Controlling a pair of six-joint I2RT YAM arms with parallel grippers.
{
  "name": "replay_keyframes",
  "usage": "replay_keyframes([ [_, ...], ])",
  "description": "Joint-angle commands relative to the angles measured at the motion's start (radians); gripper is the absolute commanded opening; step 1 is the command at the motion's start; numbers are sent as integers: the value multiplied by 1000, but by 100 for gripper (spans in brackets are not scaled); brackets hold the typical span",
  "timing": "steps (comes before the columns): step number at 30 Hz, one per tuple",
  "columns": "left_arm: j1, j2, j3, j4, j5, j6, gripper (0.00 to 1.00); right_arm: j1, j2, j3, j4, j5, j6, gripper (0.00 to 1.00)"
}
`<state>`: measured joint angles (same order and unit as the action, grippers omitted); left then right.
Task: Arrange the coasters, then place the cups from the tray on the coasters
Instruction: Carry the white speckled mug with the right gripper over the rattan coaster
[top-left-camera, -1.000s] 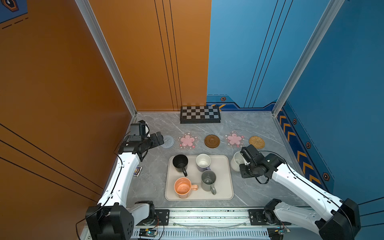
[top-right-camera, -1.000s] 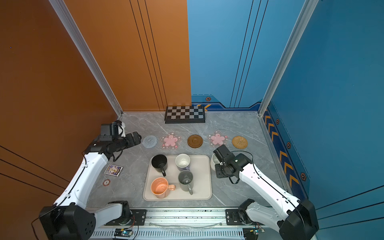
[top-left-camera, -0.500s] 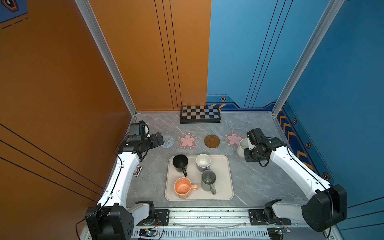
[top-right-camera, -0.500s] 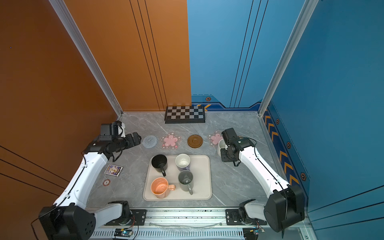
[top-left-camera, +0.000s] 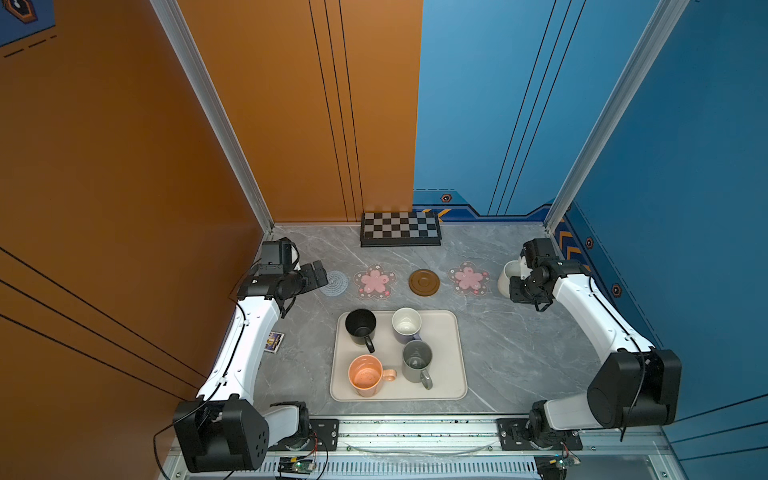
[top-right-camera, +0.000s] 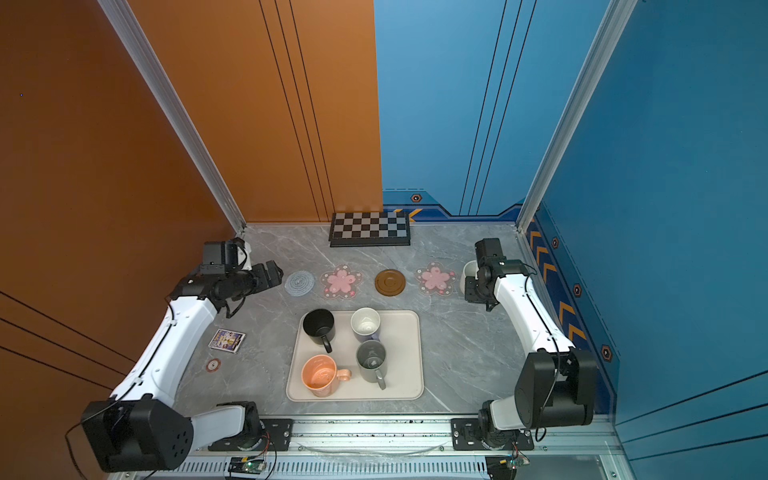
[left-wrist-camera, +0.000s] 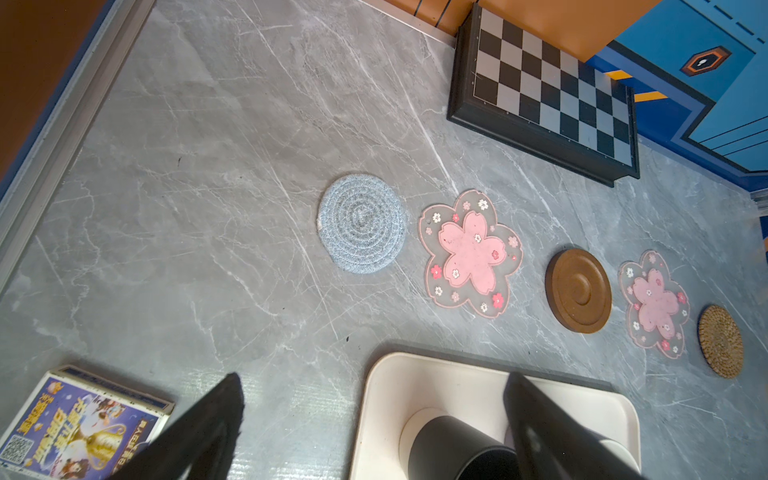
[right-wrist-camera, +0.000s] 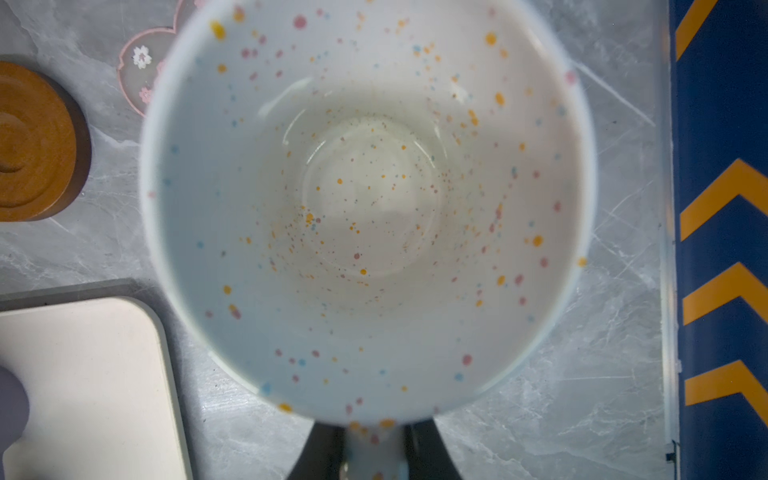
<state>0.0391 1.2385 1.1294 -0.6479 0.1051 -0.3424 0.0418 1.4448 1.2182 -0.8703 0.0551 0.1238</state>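
While left gripper (top-left-camera: 319, 274) gapes, right gripper (right-wrist-camera: 374, 451) clamps speckled cup (right-wrist-camera: 365, 199) — upright

You see the whole desk (top-left-camera: 519, 345) steeply from above in both top views (nearly identical); both close wrist cameras share the tray (left-wrist-camera: 436, 386).

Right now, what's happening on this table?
The right gripper is shut on the handle of the speckled mug, holding it at the right end of the coaster row, by the woven coaster, which looks bare in the left wrist view. The left gripper is open and empty near the blue-grey coaster. The black mug, lavender mug, grey mug and orange mug sit on the tray.
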Motion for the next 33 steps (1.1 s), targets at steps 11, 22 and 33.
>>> replay_keyframes([
  [11, 4, 30, 58, -21, -26, -37, 99, -129, 75, 120, 111, -16, -164, 0],
  [22, -4, 72, 82, -21, -24, -52, 99, -164, 185, 175, 150, -40, -186, 0],
  [33, -15, 100, 107, -21, -30, -68, 100, -173, 253, 172, 176, -44, -213, 0],
])
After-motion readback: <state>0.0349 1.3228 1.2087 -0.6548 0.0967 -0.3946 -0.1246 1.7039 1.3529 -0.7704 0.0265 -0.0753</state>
